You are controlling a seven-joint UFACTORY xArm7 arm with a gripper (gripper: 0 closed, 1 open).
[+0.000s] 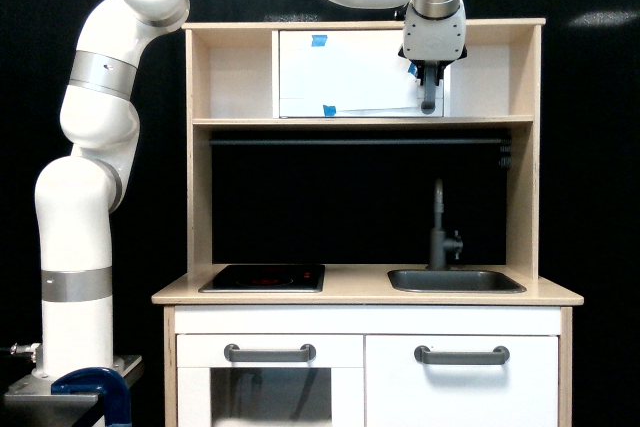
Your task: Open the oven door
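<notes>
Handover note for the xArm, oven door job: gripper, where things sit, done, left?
Gripper: at the oven door's vertical handle, on the exterior view's right edge of the panel; whether it is clamped on the handle cannot be told from this view.
Door: flat in the upper shelf bay, looks shut; blue tape pieces on it.
Done: arm is at the handle.
Left: confirm the grip, then swing the door open.

Three white doors [350,72], one tap [438,227], one sink [455,281].
</notes>
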